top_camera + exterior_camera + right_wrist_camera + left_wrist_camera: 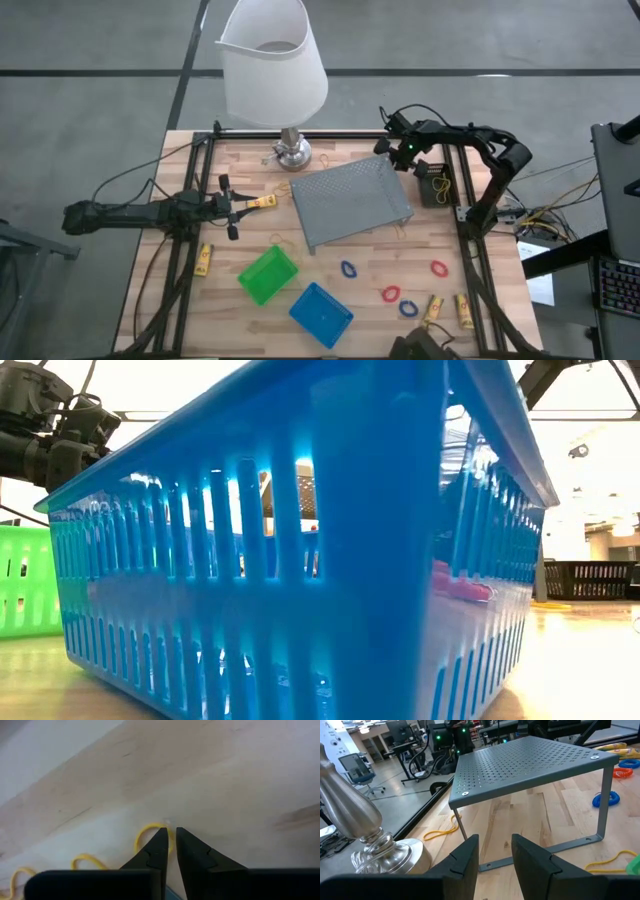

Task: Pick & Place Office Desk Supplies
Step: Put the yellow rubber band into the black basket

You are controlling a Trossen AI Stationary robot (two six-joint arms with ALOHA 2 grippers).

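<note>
Where wooden tabletop (370, 262) meets grey floor (100, 110) | left jaws parted, empty | right jaws narrow at rubber band (150, 834)

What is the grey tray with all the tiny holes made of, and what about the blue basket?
The grey tray looks like painted sheet metal: thin, stiff, punched with neat rows of holes, matte. The blue basket looks like glossy moulded plastic: light glows through its slotted walls.

Four yellow sticks (203, 259), four loops (348, 269), three bins (267, 275)
</note>
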